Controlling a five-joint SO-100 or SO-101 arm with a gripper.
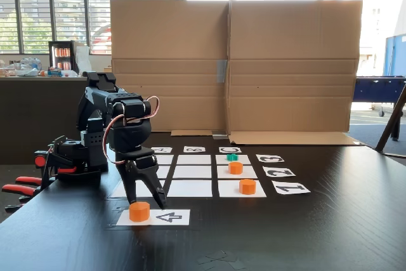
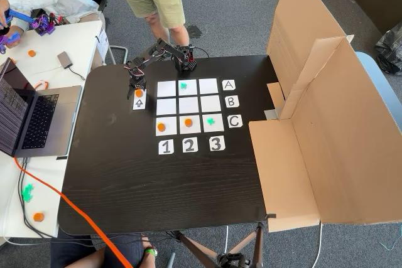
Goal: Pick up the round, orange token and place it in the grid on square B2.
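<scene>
The round, orange token point(image 1: 139, 211) is located on the arrow card point(image 1: 166, 218), directly beneath the gripper point(image 1: 144, 204), whose jaws are held apart and straddle it without being closed.

Matt orange plastic token point(image 1: 139, 211); white paper grid point(image 1: 191, 172); dark table point(image 1: 304, 233), seemingly wood-grained.

In a fixed view, the token point(image 1: 139, 211) lay directly under the gripper point(image 1: 144, 204), on the arrow card point(image 1: 154, 217). The grid point(image 1: 191, 172) lay behind and right of the gripper, two more tokens point(image 1: 247, 186) on its right column.
</scene>
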